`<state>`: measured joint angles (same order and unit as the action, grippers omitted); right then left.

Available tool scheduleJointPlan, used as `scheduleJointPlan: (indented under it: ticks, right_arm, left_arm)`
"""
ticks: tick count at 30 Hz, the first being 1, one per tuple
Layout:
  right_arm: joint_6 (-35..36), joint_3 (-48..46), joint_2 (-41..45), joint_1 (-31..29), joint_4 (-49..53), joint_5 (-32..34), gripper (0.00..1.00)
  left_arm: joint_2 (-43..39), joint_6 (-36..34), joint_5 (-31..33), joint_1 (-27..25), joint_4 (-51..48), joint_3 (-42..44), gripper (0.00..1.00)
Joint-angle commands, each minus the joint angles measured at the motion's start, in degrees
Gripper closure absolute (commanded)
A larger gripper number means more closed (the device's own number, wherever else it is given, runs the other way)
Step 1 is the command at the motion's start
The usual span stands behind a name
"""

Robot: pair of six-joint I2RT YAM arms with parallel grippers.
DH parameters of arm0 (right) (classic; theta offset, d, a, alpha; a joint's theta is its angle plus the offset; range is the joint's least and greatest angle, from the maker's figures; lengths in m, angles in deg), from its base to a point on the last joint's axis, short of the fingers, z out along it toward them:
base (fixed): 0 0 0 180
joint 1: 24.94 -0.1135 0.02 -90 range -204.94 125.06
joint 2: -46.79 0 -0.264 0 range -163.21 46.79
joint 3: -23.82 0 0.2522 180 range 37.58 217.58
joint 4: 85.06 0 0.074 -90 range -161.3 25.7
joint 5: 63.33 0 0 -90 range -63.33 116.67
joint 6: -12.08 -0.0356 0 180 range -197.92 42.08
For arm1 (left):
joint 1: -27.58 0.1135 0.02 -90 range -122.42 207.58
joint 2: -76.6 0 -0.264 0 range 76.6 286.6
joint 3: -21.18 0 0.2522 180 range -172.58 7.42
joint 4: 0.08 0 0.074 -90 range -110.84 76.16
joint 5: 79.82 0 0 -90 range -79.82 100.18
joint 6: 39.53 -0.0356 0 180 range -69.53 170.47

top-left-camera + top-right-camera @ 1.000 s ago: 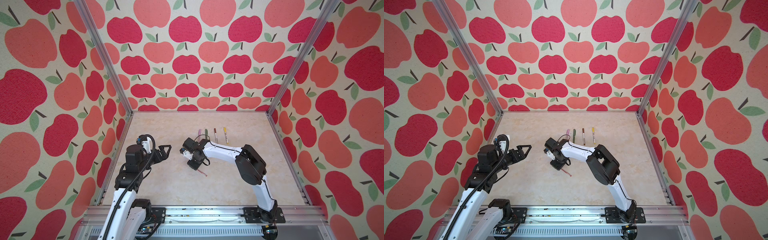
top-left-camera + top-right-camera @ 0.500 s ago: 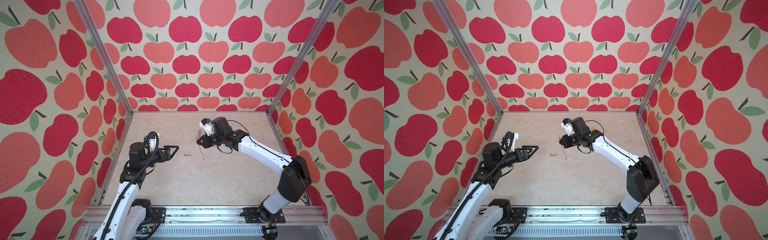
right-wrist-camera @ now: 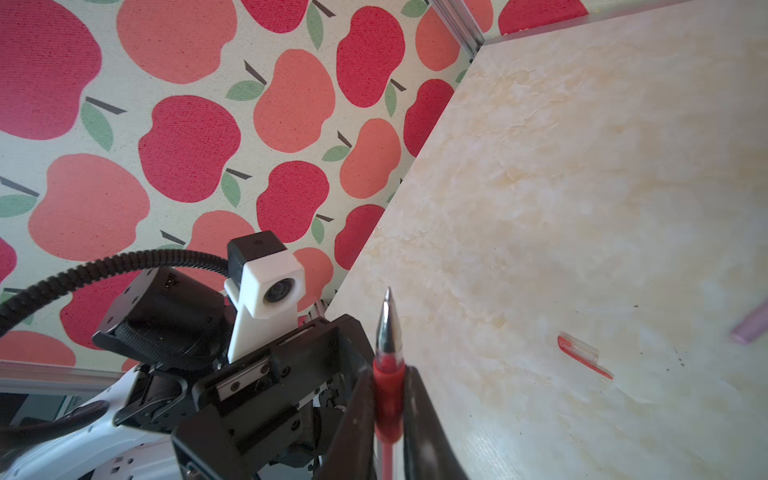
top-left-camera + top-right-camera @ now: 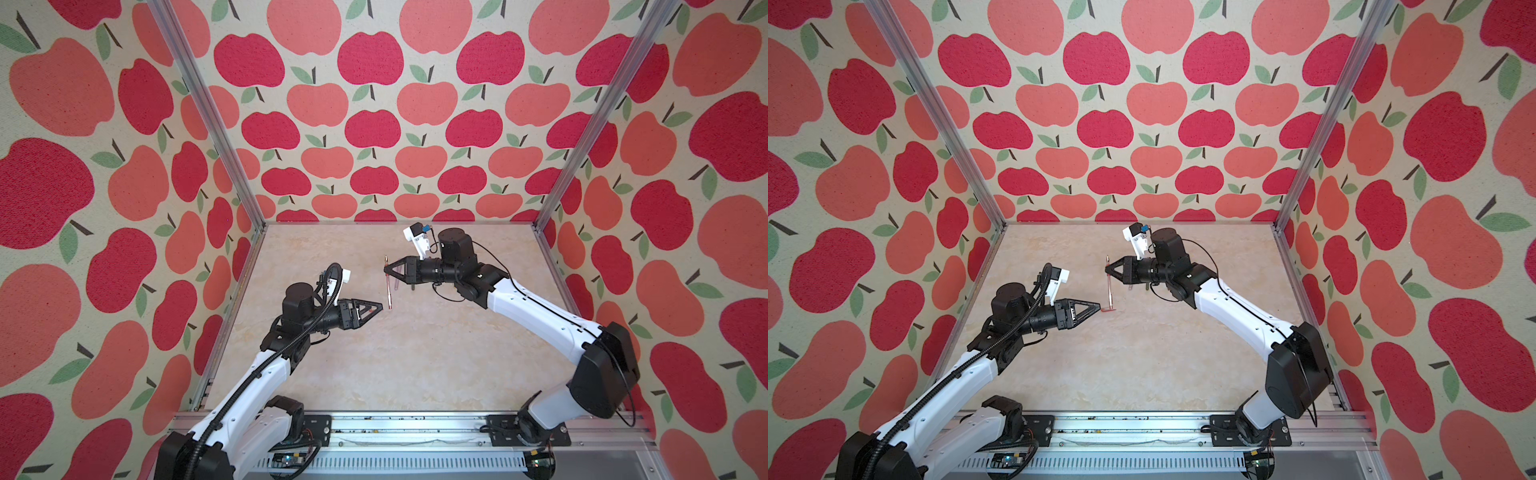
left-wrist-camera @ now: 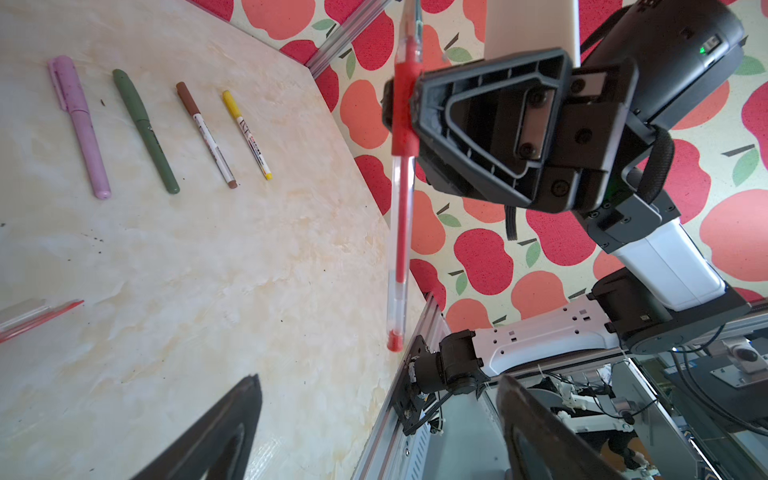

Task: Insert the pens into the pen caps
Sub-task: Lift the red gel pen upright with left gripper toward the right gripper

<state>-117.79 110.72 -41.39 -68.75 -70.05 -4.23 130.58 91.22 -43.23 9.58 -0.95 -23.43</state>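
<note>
Right wrist | right claw (image 3: pixel 388 395) clamps red pen (image 3: pixel 388 357) | left claw (image 4: pixel 375 308) spread wide

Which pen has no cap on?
The red pen, held in the right end effector, tip bare. The pink, green, brown and yellow pens lie capped on the table.

A robotics lab booth, shown by aluminium frame posts (image 4: pixel 203 104), apple-print walls (image 4: pixel 374 124) and a slotted mounting rail (image 4: pixel 415 428).
</note>
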Motion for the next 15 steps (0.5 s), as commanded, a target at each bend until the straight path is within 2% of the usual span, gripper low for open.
scheduleJointPlan:
  ticks: [1, 6, 15]
  right_arm:
    - [-2.1, 0.0, 0.0, -1.6, -2.8, -3.8, 0.84]
    - [-1.5, -0.2, -0.1, -3.5, -2.9, -3.8, 0.84]
    - [-1.4, -0.3, -0.5, -4.4, -3.8, -4.5, 0.84]
  left_arm:
    - [0.8, 1.4, -0.2, -0.5, 6.6, 0.7, 0.15]
    - [2.0, 4.1, 0.8, -0.9, 11.8, 1.1, 0.20]
    - [3.6, 5.4, 0.3, -1.5, 13.6, 0.7, 0.44]
